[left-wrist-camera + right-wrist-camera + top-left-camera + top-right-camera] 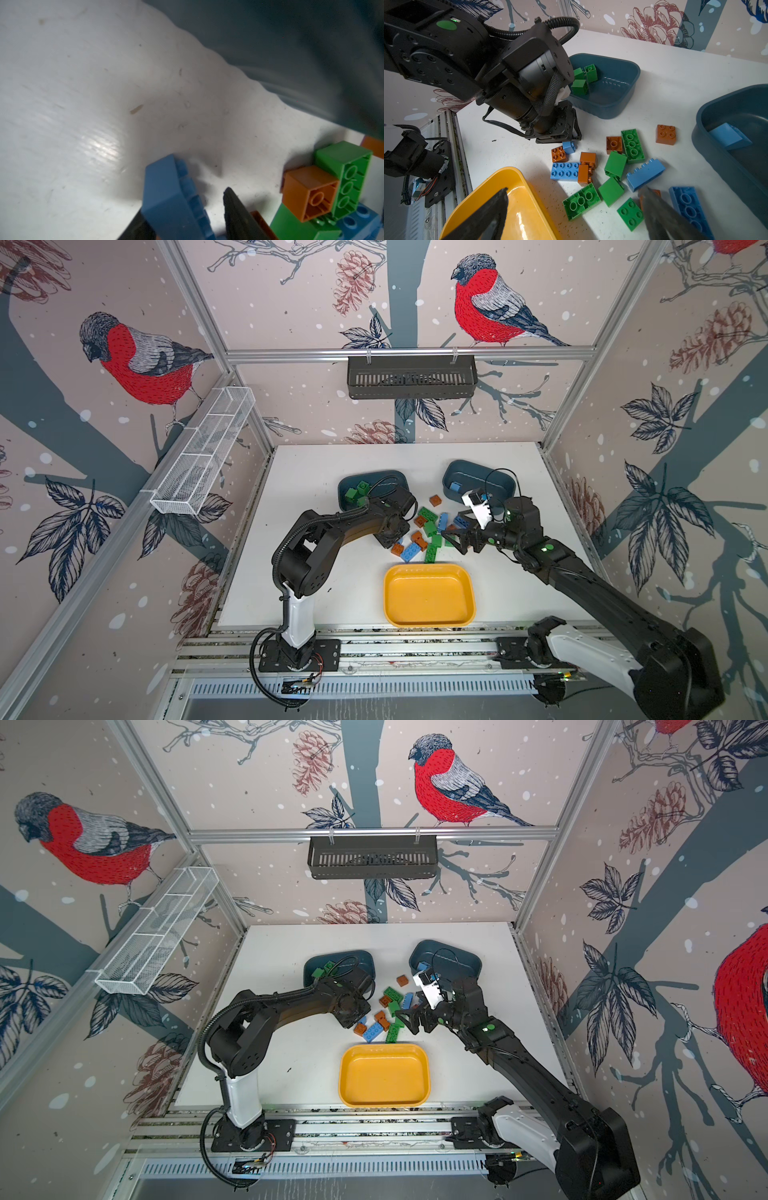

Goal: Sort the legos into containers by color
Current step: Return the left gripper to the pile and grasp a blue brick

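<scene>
small blue brick (166, 197) on its side between the fingers of the left gripper (187, 203): set narrow, snug against one finger, a strip of table (212, 187) showing before the other finger (234, 207); not yet pinched. likely to tip or squirt out if squeezed on the studs alone. brown brick (559, 154) touching it just outside the fingers; could get dragged along or wedged in. right gripper (574, 188) spread wide over the loose pile, holding nothing, only air between its fingertips, yellow tray (512, 172) close by one finger: danger of clipping that rim going down. teal tub holding blue (708, 133) well beyond the right fingers; to get there from the left fingers, straight through the right arm's space, collision possible.
</scene>
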You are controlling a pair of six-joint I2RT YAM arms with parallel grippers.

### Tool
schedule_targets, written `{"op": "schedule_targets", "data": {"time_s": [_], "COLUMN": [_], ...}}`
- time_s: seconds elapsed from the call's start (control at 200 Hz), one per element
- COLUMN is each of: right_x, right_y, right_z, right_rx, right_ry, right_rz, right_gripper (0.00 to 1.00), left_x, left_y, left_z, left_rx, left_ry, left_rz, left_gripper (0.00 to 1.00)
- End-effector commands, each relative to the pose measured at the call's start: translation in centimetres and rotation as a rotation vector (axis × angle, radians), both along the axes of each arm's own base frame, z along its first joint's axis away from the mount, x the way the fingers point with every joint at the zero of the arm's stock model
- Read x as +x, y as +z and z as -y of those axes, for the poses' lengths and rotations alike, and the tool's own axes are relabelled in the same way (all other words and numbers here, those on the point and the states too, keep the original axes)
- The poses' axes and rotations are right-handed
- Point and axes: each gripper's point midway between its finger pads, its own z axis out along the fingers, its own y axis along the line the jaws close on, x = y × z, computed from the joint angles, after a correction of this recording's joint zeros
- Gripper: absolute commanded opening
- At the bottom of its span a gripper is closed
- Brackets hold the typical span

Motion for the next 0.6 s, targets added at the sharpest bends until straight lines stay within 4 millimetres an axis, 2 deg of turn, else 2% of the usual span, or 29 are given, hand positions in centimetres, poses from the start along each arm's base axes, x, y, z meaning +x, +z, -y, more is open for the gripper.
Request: {"op": "schedule_targets", "data": {"time_s": [0.0,0.205,0.29,0.46,0.595], "right_x": [0.0,-0.1,0.0,0.1,0.3], "right_y": [0.4,0.3,0.4,0.2,0.4], "right_z": [-0.1,0.3,0.5,0.5,0.6], "right_rx": [0.019,0.019,0.019,0.017,0.017], "right_ry": [0.003,-0.009,-0.015,-0.016,-0.021], "right_rz": [0.009,0.009,0.012,0.009,0.013], "right_gripper": [0.99,0.99,0.99,0.99,0.99], "left_x": [0.4,0.3,0.2,0.4,0.6], "left_y": [-0.2,0.0,0.4,2.9,6.0], "left_z": [0.1,-0.4,-0.6,-1.3,-1.6], "left_rx": [0.012,0.040,0.052,0.086,0.103], "left_ry": [0.007,-0.010,-0.027,-0.068,-0.116], "left_rz": [0.006,0.009,0.016,0.054,0.101], "left_gripper": [0.46,0.27,0.24,0.23,0.23]}}
